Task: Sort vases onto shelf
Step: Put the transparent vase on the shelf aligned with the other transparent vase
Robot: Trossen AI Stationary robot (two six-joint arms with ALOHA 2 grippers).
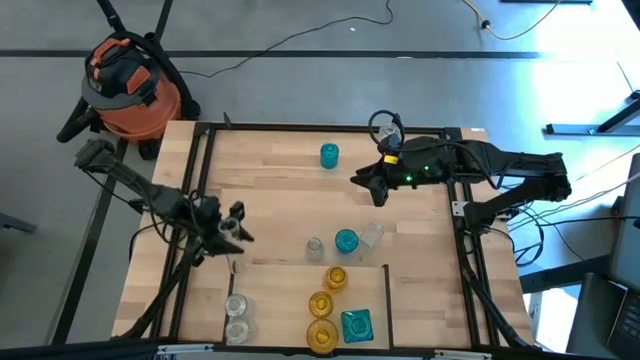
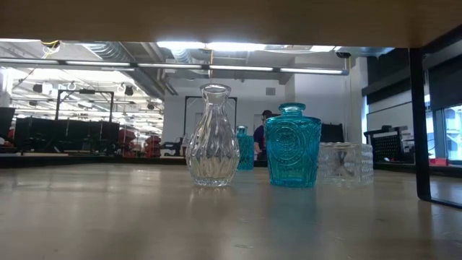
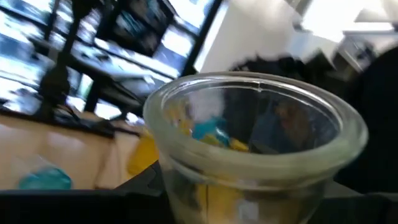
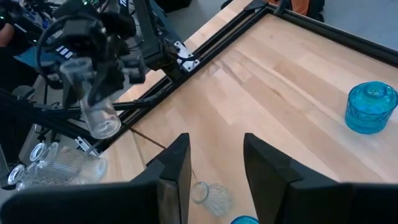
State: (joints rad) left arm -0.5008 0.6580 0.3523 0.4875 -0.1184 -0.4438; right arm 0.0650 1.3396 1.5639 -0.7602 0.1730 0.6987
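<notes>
My left gripper (image 1: 232, 226) is pinching a clear glass vase (image 1: 229, 229), held tilted above the table at the left frame rail (image 1: 186, 240), off the board; in my left wrist view the vase's round mouth (image 3: 258, 118) fills the picture. From my right wrist the same vase (image 4: 98, 102) hangs in the fingers above that rail.

Past the rail, on the near end of the pale-wood shelf (image 1: 270, 185), two clear vases (image 1: 237, 318) stand on the side nearest the rail, touching or nearly so. Beyond them stand three amber vases (image 1: 324, 307) in a row, with a square teal vase (image 1: 356, 324) just beside them.

Farther from the rail, mid-board, a small clear vase (image 1: 315, 246), a round teal vase (image 1: 346, 241) and a clear ribbed vase (image 1: 371, 236) stand close together. My right gripper (image 1: 372, 187), fingers spread and pinching nothing, hovers beyond these, and a teal vase (image 1: 329, 155) stands alone near the far edge.
</notes>
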